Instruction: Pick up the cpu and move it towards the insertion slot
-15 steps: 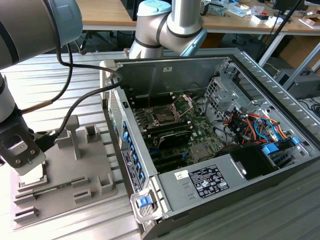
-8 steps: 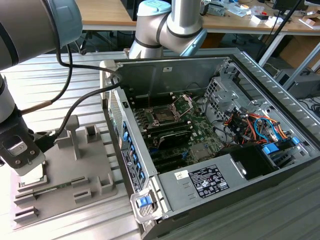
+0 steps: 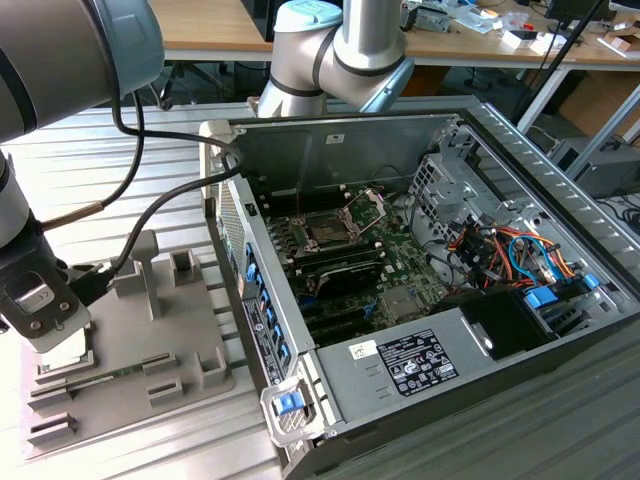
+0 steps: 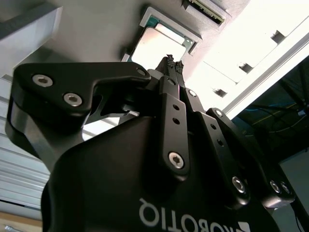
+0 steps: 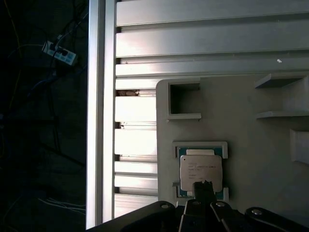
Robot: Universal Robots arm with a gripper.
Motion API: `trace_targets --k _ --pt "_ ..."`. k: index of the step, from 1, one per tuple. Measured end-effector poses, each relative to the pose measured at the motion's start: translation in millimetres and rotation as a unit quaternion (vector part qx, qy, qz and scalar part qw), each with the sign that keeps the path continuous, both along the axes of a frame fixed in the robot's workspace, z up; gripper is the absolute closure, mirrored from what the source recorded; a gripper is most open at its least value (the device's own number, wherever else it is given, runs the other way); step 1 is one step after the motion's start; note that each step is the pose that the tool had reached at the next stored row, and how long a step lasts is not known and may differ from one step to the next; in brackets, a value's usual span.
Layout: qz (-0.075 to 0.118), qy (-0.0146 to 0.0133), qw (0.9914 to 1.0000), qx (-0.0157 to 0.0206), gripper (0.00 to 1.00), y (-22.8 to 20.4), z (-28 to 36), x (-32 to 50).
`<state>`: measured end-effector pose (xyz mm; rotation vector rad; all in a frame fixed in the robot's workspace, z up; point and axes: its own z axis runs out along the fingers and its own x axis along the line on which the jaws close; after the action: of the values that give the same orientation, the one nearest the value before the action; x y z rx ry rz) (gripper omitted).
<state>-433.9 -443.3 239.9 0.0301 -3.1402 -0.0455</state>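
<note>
Print turns up as flipped white lettering on the claw, tiny lines on the cpu, and a sticker on the power supply.

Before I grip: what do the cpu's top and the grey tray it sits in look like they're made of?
The cpu: the top looks like bare metal, pale silver with a dull satin sheen; its edge shows green, likely circuit board. The tray: matte, uniform grey with moulded pockets and ribs, probably plastic.

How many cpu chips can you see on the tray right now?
1: the cpu lies in a square recess of the grey tray, under the jaws. Others may be hidden.
</note>
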Motion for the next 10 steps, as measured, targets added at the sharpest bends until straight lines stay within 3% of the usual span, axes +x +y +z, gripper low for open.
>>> trace_targets --k 10 --pt "0.000 0.0000 1.00000 -0.0002 0.89 0.0 -2.2 -0.9"
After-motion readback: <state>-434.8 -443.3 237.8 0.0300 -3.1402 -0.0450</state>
